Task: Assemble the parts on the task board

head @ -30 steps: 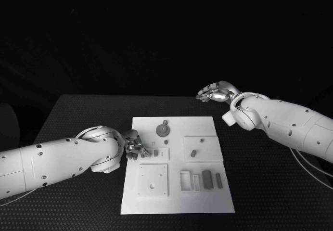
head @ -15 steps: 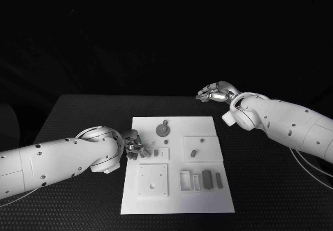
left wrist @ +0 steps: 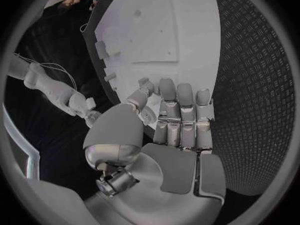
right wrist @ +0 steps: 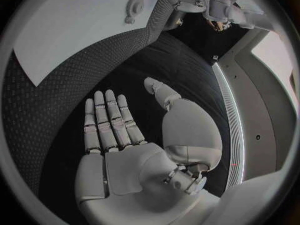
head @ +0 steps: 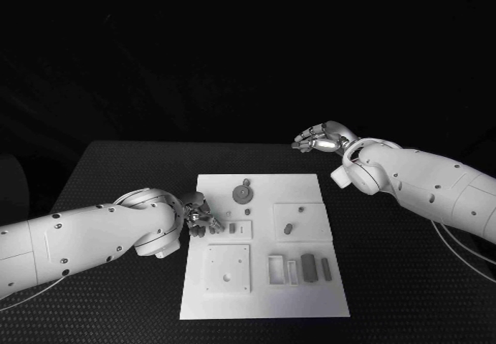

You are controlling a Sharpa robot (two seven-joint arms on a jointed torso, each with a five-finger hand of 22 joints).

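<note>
little changes over last second: left hand stays at task board left edge, drifts slightly toward small square block; fingers curled, partly open, grasping nothing. right hand holds station beyond board's far right corner, fingers released, empty. parts unmoved on board. judgement: still approach phase, no pick yet.

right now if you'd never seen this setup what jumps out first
The white rectangular task board glows against the black textured table, with small grey parts scattered across it. The left hand sits at the board's left edge, its fingers curled downward and holding nothing. The right hand is raised beyond the board's far right corner, open and empty.
</note>
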